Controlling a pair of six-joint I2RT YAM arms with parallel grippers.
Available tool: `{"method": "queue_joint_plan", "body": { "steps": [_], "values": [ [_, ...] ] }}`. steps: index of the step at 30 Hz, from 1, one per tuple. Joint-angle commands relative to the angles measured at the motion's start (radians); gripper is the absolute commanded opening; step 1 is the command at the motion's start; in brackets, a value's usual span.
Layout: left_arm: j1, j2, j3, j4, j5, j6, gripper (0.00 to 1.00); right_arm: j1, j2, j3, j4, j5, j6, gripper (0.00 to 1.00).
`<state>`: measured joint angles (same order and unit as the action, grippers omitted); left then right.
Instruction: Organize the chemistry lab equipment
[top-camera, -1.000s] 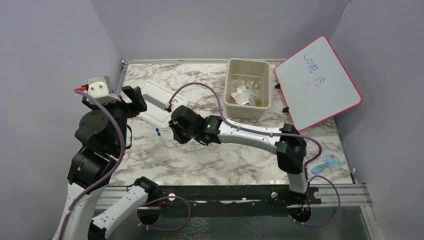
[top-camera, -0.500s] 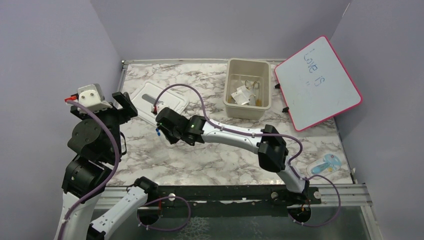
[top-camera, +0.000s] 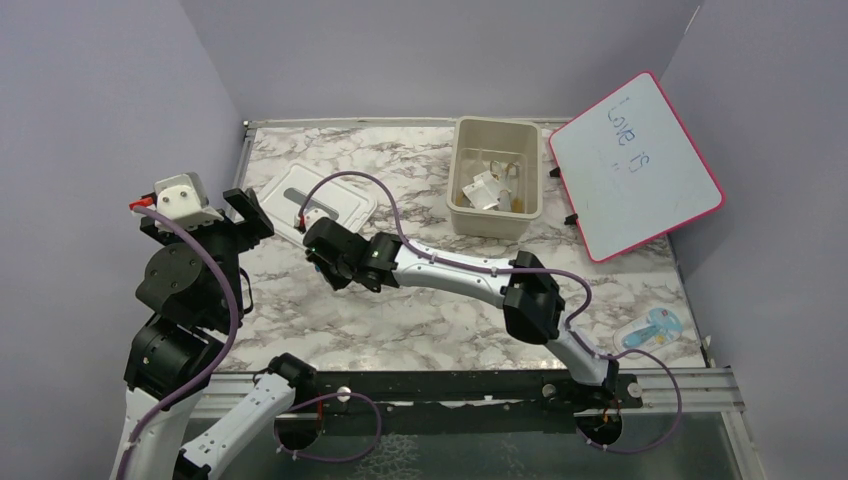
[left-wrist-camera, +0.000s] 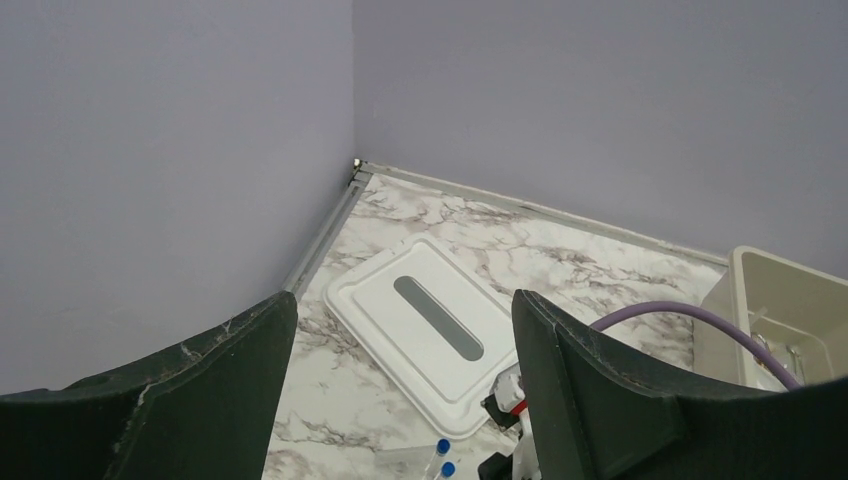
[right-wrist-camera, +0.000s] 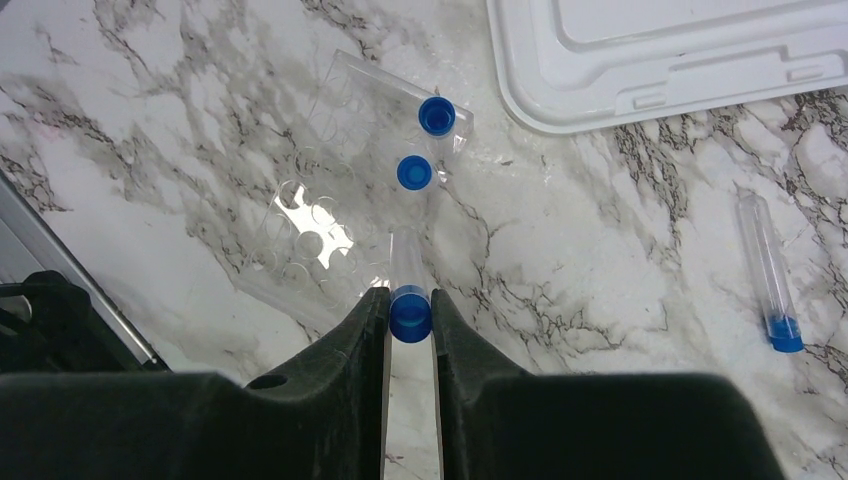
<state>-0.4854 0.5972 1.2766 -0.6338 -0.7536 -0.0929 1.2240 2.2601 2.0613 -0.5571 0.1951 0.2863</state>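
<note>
In the last second our right arm (top-camera: 440, 268) has swung left across the counter (right-wrist-camera: 600, 250) and now hangs over the clear rack (right-wrist-camera: 310, 225). Its jaws pinch a blue-capped tube (right-wrist-camera: 408, 290) above a free well (two tubes (right-wrist-camera: 436, 115) already stand there). The left jaws are spread, holding nothing. Seating looks next; one loose tube (right-wrist-camera: 768, 270) lies beside the lid (right-wrist-camera: 660, 50).

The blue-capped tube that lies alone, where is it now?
In the right wrist view, the lone tube lies on the marble tabletop at the picture's right edge, below the white lid.
</note>
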Motion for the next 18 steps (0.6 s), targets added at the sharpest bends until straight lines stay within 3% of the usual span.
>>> {"method": "queue_joint_plan", "body": {
  "steps": [1,18],
  "values": [
    [0.001,-0.01,-0.006,-0.013,-0.016,0.002,0.81,0.009,0.038,0.044,-0.004,-0.009,-0.018,0.24],
    [0.001,-0.009,-0.019,-0.012,-0.019,0.004,0.82,0.01,0.096,0.108,-0.024,0.015,-0.038,0.25]
  ]
}}
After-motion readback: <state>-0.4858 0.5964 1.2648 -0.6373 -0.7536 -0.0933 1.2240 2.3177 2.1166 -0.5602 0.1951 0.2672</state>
